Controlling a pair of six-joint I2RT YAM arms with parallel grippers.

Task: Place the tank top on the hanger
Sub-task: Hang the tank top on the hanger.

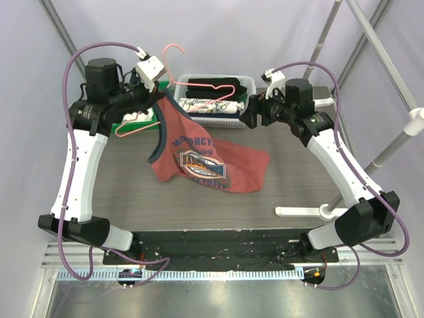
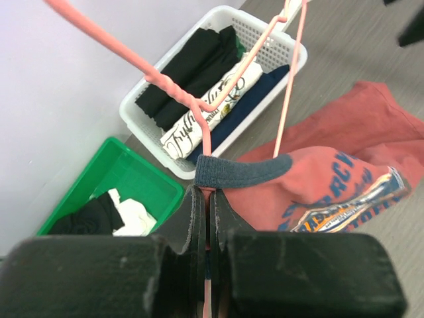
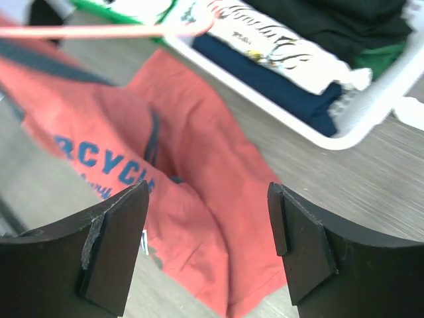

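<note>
The pink wire hanger (image 1: 199, 88) is lifted above the table's back left, and my left gripper (image 1: 152, 99) is shut on its wire. In the left wrist view the wire (image 2: 207, 136) runs down between the closed fingers of the left gripper (image 2: 209, 193). The rust-red tank top (image 1: 212, 162) hangs by one navy-trimmed strap (image 2: 242, 171) over the hanger, while the rest lies crumpled on the table. My right gripper (image 1: 247, 114) is open beside the hanger's right corner. It holds nothing and hovers above the shirt (image 3: 199, 199), with the right gripper (image 3: 209, 222) fingers wide apart.
A white basket (image 1: 218, 122) of folded black, navy and white printed clothes stands at the back centre. To its left is a green bin (image 2: 136, 173) holding more cloth. A white stand foot (image 1: 301, 211) lies at the front right, and metal frame poles rise along the right side.
</note>
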